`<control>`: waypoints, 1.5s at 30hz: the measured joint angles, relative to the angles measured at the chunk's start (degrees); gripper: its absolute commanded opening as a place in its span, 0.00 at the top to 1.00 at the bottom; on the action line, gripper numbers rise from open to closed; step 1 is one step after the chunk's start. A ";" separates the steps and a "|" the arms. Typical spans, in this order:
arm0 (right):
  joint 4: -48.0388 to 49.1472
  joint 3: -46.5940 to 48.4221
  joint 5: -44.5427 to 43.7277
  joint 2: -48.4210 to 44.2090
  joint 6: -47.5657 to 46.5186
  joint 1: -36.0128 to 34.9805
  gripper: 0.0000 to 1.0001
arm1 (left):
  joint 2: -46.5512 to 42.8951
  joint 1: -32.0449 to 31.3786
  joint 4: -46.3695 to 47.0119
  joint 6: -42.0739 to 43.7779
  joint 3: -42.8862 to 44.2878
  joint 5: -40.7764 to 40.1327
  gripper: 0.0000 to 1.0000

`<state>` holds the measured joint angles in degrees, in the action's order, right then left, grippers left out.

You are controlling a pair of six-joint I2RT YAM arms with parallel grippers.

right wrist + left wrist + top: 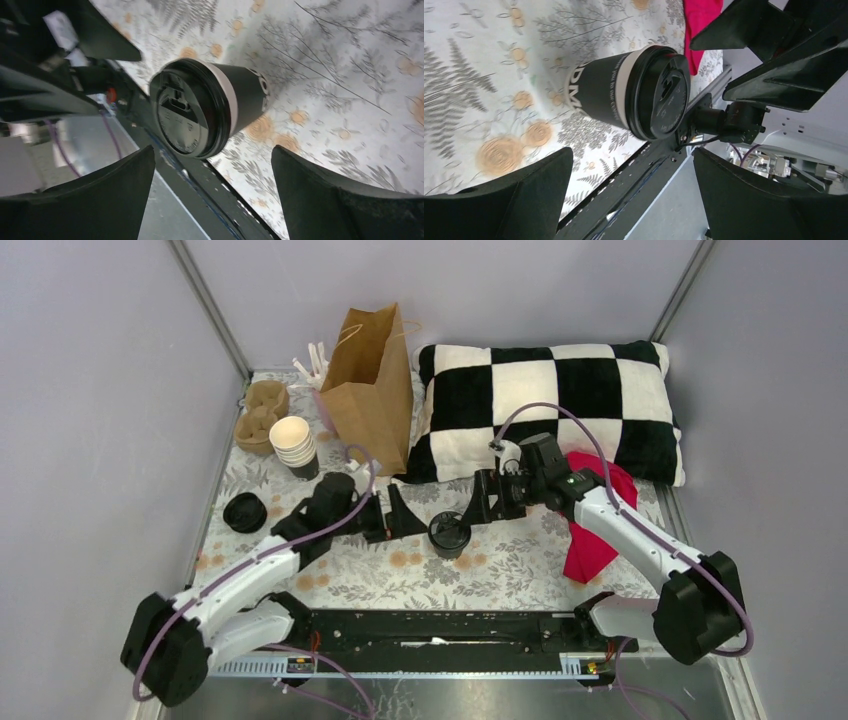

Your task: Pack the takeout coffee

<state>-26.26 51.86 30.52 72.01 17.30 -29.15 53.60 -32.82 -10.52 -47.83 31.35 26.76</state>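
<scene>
Your left gripper [400,522] and right gripper [478,508] both gape wide, holding nothing; one takeout coffee [449,534] stands between them (upright, untouched); one paper bag [370,390], one cup stack [294,445].

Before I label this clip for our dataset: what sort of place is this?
Probably a robot test cell staged as a takeout counter: plain grey walls around a floral tablecloth, with a lidded coffee cup, a brown paper bag and a cardboard cup carrier.
</scene>
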 measured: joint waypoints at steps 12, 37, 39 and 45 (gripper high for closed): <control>22.60 -9.05 18.32 4.28 9.62 6.21 0.25 | 12.57 -4.92 14.95 -6.62 -0.11 -0.09 0.26; 35.82 -12.87 21.55 13.60 15.67 7.04 0.36 | 17.40 -4.98 18.43 -8.39 -0.52 -4.72 0.41; 36.87 -13.25 21.70 14.21 16.81 7.04 0.37 | 17.40 -4.98 19.52 -8.92 -1.42 -4.94 0.42; 40.92 -15.50 23.85 14.99 20.00 7.15 0.31 | 16.33 -5.16 22.29 -10.12 -3.67 -5.16 0.42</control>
<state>14.66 36.36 54.37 87.00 37.30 -22.00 69.93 -37.98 11.77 -57.95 27.68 21.61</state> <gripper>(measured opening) 0.640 0.567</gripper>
